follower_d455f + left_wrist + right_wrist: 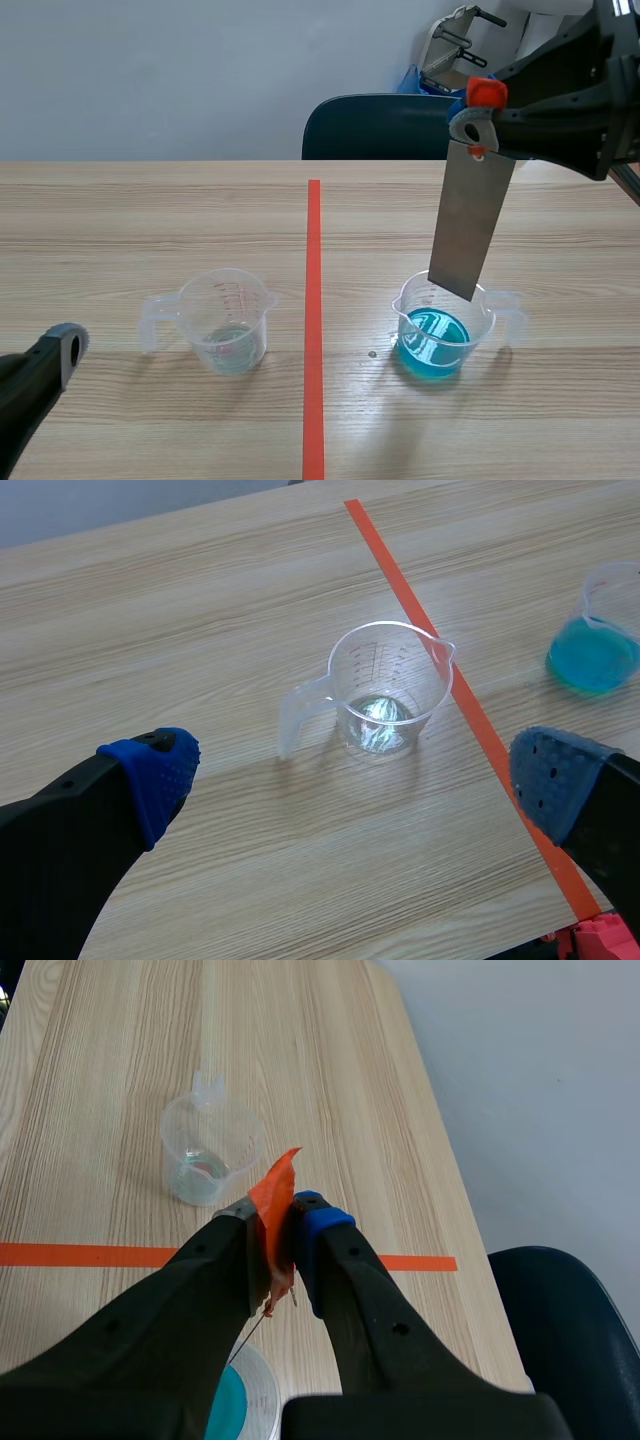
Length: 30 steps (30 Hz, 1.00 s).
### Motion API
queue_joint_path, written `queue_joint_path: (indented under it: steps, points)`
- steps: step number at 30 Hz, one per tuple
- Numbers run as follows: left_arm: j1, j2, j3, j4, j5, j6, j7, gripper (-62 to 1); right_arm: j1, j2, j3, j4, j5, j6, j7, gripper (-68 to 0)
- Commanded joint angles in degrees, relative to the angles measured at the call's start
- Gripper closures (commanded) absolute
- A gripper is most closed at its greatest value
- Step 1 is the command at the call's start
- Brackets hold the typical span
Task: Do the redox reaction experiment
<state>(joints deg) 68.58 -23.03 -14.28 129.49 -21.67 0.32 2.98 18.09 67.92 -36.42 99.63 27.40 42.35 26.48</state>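
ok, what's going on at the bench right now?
The right claw is shut on the orange-tabbed top of a metal strip, which hangs over the beaker of blue liquid. The strip's lower end is at the rim and apparently not in the liquid yet. The left claw is open, held well above the table, with a clear beaker holding a little clear liquid ahead of it.
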Motion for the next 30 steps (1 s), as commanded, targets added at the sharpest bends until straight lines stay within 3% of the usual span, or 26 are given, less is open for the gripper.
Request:
queue_joint_path:
  steps: [1, 11, 18, 24, 25, 27, 28, 30]
  points:
    - [-0.02, 0.13, 0.11, 0.39, 0.07, -0.07, -0.57, -62.3, 0.92, -0.04, 1.07, 0.68, 0.83, 0.37, 0.70, -0.7]
    - [-2.25, 0.13, 0.13, -0.37, -0.66, -0.13, -0.50, -62.3, 0.92, -0.04, 1.07, 0.68, 0.83, 0.37, 0.76, -0.7]
    - [-12.70, -0.07, 2.45, -9.40, -2.16, -2.40, -2.73, -62.3, 0.92, -0.04, 1.07, 0.68, 0.83, 0.37, 0.70, -0.7]
    - [-25.68, -3.43, 10.38, -21.66, -2.10, -9.68, -6.34, -62.3, 0.92, -0.02, 1.07, 0.68, 0.83, 0.37, 0.68, -0.7]
    - [-27.93, -3.93, 12.13, -23.61, -2.10, -10.71, -7.43, -59.9, 0.92, -0.02, 1.07, 0.68, 0.83, 0.37, 0.68, -0.7]
    - [-32.63, -4.63, 15.80, -27.08, -2.10, -11.69, -9.27, -38.6, 0.92, -0.02, 1.07, 0.68, 0.83, 0.37, 0.68, -0.7]
    - [-34.99, -4.68, 17.73, -28.61, -2.01, -11.67, -9.77, -31.2, 0.92, -0.02, 1.07, 0.68, 0.83, 0.37, 0.68, -0.7]
    - [-39.54, -4.66, 21.46, -31.52, -0.87, -11.67, -11.02, -25.7, 0.92, -0.02, 1.07, 0.68, 0.83, 0.37, 0.70, -0.7]
